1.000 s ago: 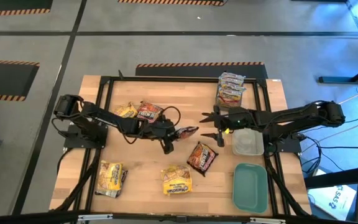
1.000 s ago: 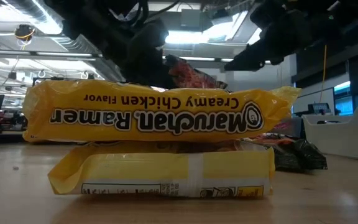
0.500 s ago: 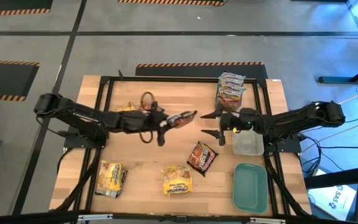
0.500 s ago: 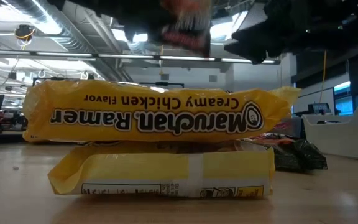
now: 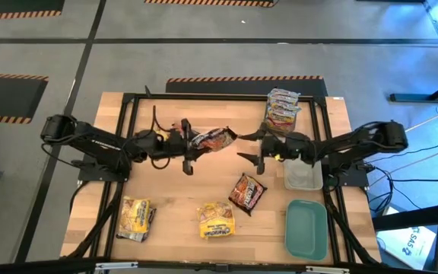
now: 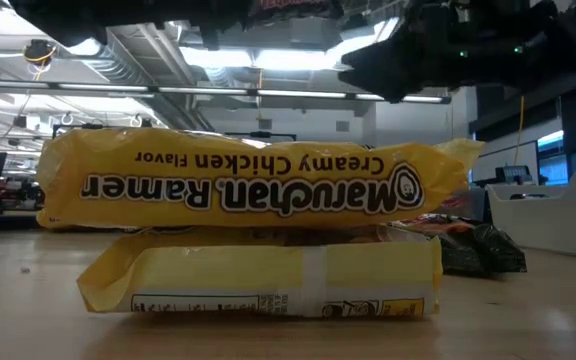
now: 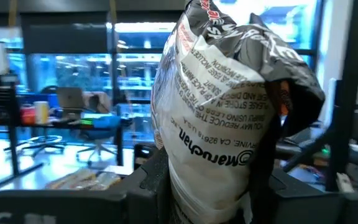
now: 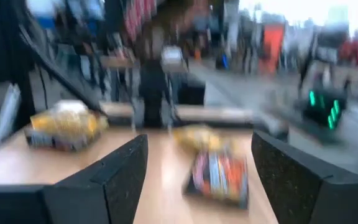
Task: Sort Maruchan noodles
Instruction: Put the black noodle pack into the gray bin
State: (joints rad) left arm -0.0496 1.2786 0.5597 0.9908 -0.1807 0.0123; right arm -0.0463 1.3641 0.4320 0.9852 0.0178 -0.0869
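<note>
My left gripper (image 5: 196, 142) is over the table's middle, shut on a dark brown-red and silvery Maruchan packet (image 5: 215, 138), which fills the left wrist view (image 7: 222, 112). My right gripper (image 5: 249, 147) is open just right of that packet, its fingers pointing at it. Flat on the wood lie another dark packet (image 5: 246, 192) and two yellow ones (image 5: 217, 221) (image 5: 135, 218). A stack of silvery-pink packets (image 5: 282, 108) sits by the far right corner. The low view is filled by two stacked yellow packets (image 6: 258, 190). My left gripper pinches the packet's one end (image 7: 207, 183) between its two fingers (image 7: 157, 186), coming level from the table's left. The packet is lifted clear of the table and sticks out past the fingertips toward my right gripper, crumpled at its free end (image 7: 272, 68).
A clear plastic tray (image 5: 304, 173) and a teal tray (image 5: 306, 228) lie at the table's right side, near the right arm. A black frame (image 5: 128, 106) rims the table. Bare wood shows between the yellow packets and the grippers.
My left gripper has risen with the packet and moved toward the far edge and a little left, carrying the packet up clear of the table. My right gripper has shifted slightly left toward the packet, staying open.
</note>
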